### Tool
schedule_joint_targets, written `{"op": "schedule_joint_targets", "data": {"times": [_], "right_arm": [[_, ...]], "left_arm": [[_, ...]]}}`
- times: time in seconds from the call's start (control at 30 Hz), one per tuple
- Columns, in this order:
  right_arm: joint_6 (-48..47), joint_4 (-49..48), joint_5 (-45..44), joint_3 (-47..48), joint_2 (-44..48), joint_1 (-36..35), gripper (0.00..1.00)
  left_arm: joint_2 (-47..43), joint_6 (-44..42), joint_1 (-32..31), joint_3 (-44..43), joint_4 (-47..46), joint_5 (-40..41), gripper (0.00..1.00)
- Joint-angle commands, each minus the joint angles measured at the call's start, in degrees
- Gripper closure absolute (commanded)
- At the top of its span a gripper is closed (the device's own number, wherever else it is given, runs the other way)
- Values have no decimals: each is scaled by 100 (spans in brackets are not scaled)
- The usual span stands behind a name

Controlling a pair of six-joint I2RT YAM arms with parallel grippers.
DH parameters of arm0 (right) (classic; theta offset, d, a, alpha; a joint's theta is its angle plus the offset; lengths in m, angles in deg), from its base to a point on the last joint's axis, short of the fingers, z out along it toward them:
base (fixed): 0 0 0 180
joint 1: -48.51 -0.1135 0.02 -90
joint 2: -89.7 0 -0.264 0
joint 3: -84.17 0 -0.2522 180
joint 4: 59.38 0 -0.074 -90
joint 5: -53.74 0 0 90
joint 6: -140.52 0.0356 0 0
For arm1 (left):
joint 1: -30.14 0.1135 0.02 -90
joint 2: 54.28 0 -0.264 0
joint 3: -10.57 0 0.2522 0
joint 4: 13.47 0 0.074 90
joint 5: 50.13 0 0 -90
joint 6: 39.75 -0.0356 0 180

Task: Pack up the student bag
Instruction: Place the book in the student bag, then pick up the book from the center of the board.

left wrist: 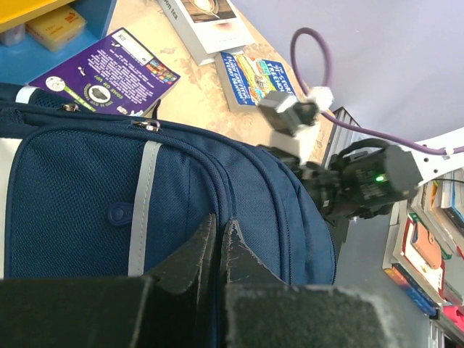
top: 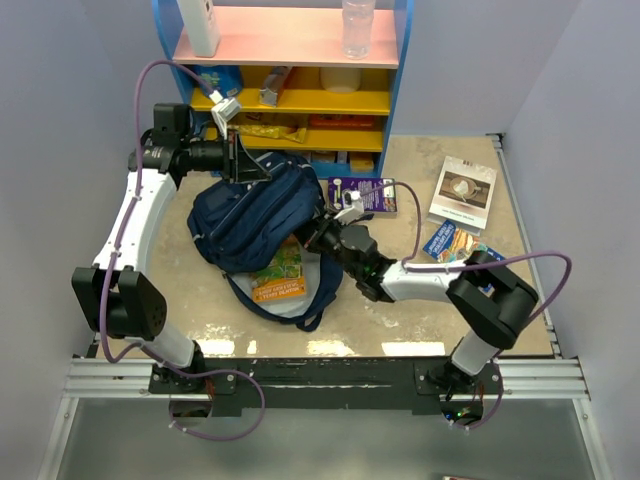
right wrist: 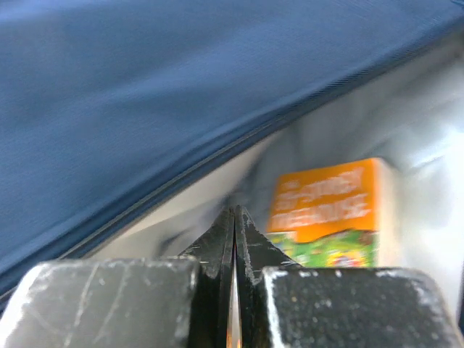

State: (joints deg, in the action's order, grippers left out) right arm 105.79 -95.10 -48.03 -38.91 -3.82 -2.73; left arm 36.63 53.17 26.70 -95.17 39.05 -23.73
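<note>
The bag (top: 255,205) lies slumped in the middle of the surface (top: 420,310), its mouth gaping toward the arms, with an orange and green book (top: 280,275) resting on the pale lining inside. The left end effector (left wrist: 220,245) is closed tight at the bag's far top and seems to pinch a thin fold along a seam. That hold looks shallow. A pull could strip the fabric free and let the flap drop over the opening. The right end effector (right wrist: 233,226) is also fully closed, its tips at the mouth's edge. I cannot tell whether it has any lining or zipper tape between them. If it has caught lining, drawing back could drag the book out or turn the lining outward. If it holds nothing, a push may shove the whole bag away from the purple booklet (top: 365,193) just beside it.
</note>
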Motion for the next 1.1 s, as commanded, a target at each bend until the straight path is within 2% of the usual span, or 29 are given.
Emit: {"op": "schedule_joint_targets", "data": {"times": [0.0, 0.03, 0.07, 0.1, 0.13, 0.23, 0.27, 0.3, 0.37, 0.43, 0.47, 0.57, 0.73, 0.87, 1.07], "right_arm": [[-366, 1123, -555, 850, -421, 18, 100], [-446, 1481, -572, 974, -413, 1, 100], [-473, 2224, -563, 1088, -404, -8, 92], [-499, 2414, -572, 1116, -335, -17, 78], [-508, 2494, -642, 1029, -256, -26, 53], [-412, 2434, -930, 388, 392, 122, 36], [-350, 2555, -985, 256, 604, 228, 25], [-263, 2670, -985, 81, 763, 342, 19], [-52, 3151, -1002, 0, 1107, 728, 1], [247, 3583, -994, 78, 1125, 1123, 1], [326, 4090, -950, 166, 994, 1265, 1], [599, 4682, -626, 597, 477, 1845, 1], [872, 3885, -844, 342, 238, 2285, 1], [907, 4121, -1046, 1026, -333, 2356, 1], [1188, 3630, -1450, 1203, -852, 2365, 1]], "left_arm": [[-540, -28, 1, -188, -273, -435, 100], [-531, -89, 1, -232, -229, -435, 100], [-531, -90, 1, -241, -194, -435, 100], [-531, -81, -7, -250, -194, -435, 100], [-522, -46, 1, -232, -229, -452, 100], [-539, -54, 1, -197, -282, -374, 100], [-557, -89, 10, -188, -273, -190, 100], [-618, -116, 10, -153, -255, -15, 100], [-654, -212, 37, -92, -194, 197, 100], [-628, -265, 63, 57, -106, 207, 100], [-636, -257, 63, 127, -106, 198, 100], [-742, -467, 63, 426, -159, 259, 100], [-838, -1046, 80, 401, 411, 505, 100], [-909, -1285, 177, 445, 667, 523, 100], [-821, -1548, 212, 445, 966, 286, 100]]}}
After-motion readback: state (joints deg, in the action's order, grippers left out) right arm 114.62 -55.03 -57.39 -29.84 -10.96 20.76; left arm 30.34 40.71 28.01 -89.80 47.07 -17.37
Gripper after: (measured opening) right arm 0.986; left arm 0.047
